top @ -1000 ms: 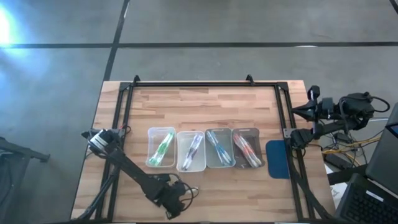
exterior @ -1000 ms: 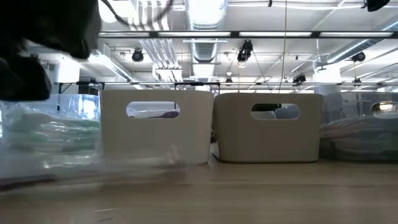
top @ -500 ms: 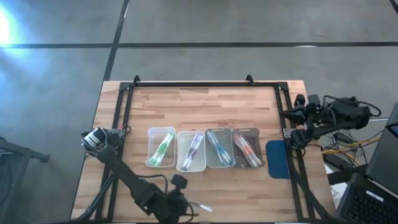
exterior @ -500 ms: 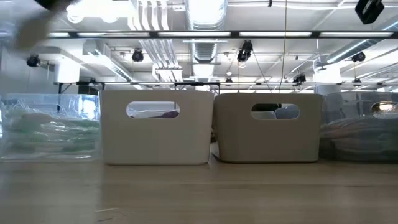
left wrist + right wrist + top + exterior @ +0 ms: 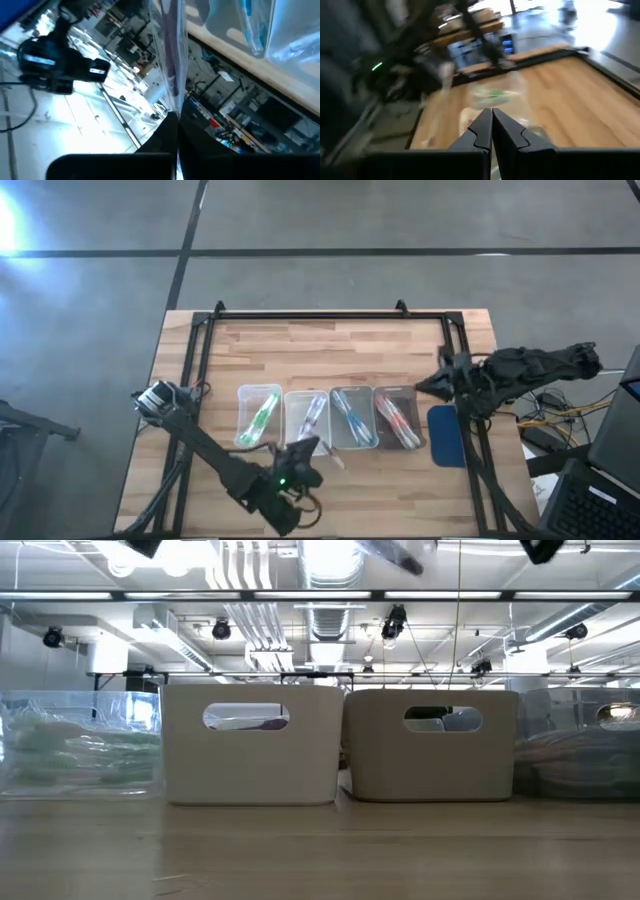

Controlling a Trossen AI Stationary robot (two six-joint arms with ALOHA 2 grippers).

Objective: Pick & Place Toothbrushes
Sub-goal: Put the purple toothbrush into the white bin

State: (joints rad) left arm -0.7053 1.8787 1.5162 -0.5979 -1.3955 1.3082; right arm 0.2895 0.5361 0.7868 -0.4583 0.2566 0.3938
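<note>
While the left gripper hung over the worktop just near of the second tray from the left, it pinched one wrapped toothbrush with purple accents between its closed fingers.

Step in hand: transport of a picked toothbrush toward the row of trays, judged from the gripper's place just near of the second tray from the left.

Task items: the other toothbrushes lay sorted by colour in four clear trays in a row across the worktop's middle: green toothbrushes in the leftmost tray, purple-blue toothbrushes in the second, blue toothbrushes in the third tray, red-pink toothbrushes in the rightmost tray.

Right gripper: the right gripper was at the right edge of the worktop, beside the rightmost tray, fingers pressed together and holding nothing visible.

Other items: a blue pad lay right of the trays.

Next move, as a judgement: the held toothbrush called for carrying over the second tray, aligning it lengthwise with the tray, lowering it and then spreading the fingers.

Risk: the thin wrapping could slip or snag on the tray wall.
</note>
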